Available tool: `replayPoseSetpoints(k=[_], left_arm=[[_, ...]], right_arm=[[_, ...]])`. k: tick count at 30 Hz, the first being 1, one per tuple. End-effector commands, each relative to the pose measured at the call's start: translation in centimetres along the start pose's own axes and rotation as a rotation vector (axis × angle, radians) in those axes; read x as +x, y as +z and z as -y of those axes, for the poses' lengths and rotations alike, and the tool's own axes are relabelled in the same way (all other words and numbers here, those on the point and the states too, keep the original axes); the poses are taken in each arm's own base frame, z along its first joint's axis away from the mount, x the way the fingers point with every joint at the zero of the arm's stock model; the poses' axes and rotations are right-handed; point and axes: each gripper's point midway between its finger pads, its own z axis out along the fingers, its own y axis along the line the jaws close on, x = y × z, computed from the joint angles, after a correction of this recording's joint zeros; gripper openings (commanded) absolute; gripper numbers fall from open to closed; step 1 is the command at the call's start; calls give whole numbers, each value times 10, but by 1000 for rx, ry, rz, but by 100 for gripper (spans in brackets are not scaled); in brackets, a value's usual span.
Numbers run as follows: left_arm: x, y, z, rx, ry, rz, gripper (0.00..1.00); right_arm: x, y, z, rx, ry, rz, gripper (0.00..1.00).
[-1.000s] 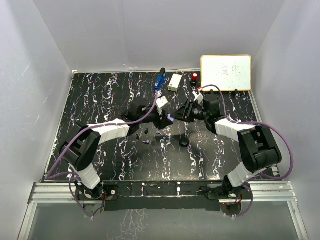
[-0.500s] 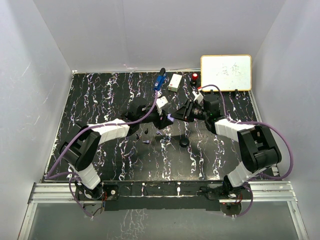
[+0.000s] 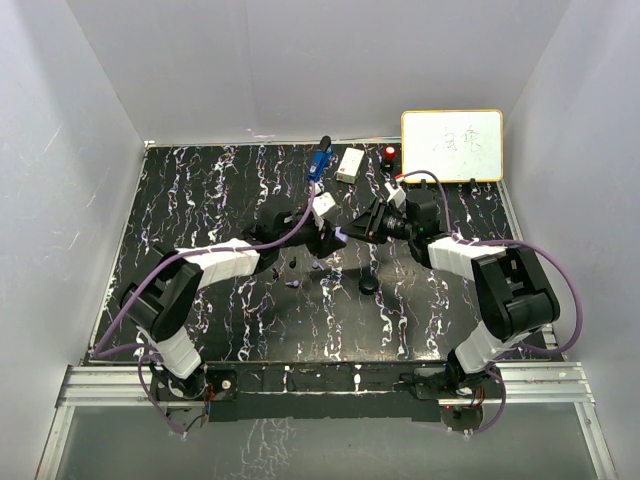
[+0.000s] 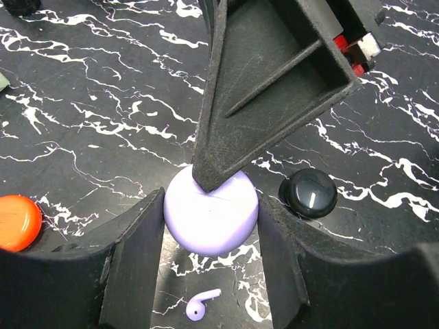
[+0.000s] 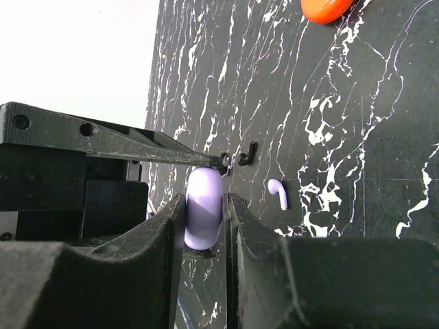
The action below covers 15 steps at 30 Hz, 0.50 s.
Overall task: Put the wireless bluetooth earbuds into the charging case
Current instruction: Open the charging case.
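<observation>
A round lavender charging case [image 4: 210, 223] is held above the black marbled table between both grippers; it also shows in the top view [image 3: 340, 237]. My left gripper [image 4: 211, 205] is opening around its rim. My right gripper [image 5: 204, 202] is shut on its two flat faces, and one of its fingers [image 4: 267, 82] covers the top of the case in the left wrist view. A lavender earbud [image 4: 201, 306] lies on the table just below the case and also shows in the right wrist view [image 5: 279, 193]. Two small black hook-like buds [image 5: 236, 157] lie near it.
A black round case [image 4: 309, 194] lies right of the lavender one, and a red-orange case [image 4: 17, 223] lies to the left. At the back stand a whiteboard [image 3: 452, 145], a blue object [image 3: 318, 163], a white box [image 3: 350, 165] and a red item [image 3: 389, 153].
Both grippers stay together on the lavender case. The right wrist has shifted very slightly toward the back.
</observation>
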Motion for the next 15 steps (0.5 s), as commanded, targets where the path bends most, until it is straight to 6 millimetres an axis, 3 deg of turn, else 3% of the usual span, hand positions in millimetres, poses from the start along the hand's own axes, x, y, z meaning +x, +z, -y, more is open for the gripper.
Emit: replayPoseSetpoints(k=[1, 4, 8, 11, 15], left_arm=[[-38, -17, -18, -128, 46, 136, 53], [-42, -33, -26, -205, 35, 175, 68], [-46, -55, -34, -286, 27, 198, 75], [-49, -70, -37, -339, 13, 233, 89], [-51, -78, -44, -399, -43, 248, 94]], right_arm=[[-8, 1, -15, -57, -5, 20, 0], [-14, 0, -15, -66, 10, 42, 0], [-24, -3, -14, -75, 24, 63, 0], [-29, -3, -13, -80, 28, 73, 0], [-31, -3, -12, -95, 37, 75, 0]])
